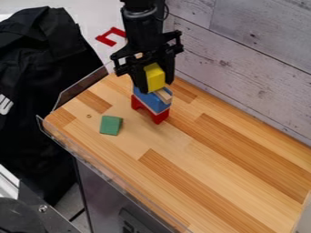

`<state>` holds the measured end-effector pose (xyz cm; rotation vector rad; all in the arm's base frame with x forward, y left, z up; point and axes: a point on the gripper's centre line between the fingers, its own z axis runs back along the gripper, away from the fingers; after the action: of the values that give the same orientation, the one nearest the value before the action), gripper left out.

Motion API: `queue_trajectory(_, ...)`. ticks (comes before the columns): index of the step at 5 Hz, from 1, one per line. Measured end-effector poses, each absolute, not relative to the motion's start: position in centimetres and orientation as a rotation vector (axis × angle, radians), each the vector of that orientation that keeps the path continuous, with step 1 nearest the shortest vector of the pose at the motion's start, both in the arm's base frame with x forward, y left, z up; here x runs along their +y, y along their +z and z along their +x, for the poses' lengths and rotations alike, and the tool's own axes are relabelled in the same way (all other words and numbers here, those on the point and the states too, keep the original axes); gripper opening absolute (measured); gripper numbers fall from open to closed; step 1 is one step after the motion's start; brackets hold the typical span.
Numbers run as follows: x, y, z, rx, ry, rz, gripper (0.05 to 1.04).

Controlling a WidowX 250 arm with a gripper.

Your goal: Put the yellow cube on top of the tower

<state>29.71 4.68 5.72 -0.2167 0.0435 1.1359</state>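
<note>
Yellow cube (pixel 155 77), gripped in the claw (pixel 155 86) for placing, should be settled squarely on the tower (pixel 151 102) beneath before release.

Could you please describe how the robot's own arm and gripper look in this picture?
The arm is black, with a thick rounded section and a thin dark cable beside it. The gripper is also black, with an angular, wide bracket-like frame and two fingers.

1 o'clock to 3: whitewashed plank wall (pixel 255 54) | 11 o'clock: pale floor (pixel 85 13) | 9 o'clock to 10: black cloth (pixel 36 82) | centre to 5: striped wooden tabletop (pixel 182 154), clear edging at 8
</note>
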Motion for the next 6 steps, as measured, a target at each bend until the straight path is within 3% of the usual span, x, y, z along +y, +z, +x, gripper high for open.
queue_trajectory(4, 4.80, 5.43, 30.46, 0.061, 1.138, -0.217, 0.585)
queue_trajectory(5, 4.96, 5.46, 30.71, 0.062, 1.135, -0.207, 0.661)
queue_trajectory(6, 4.89, 5.35, 30.79, 0.078, 1.123, -0.208, 0.945)
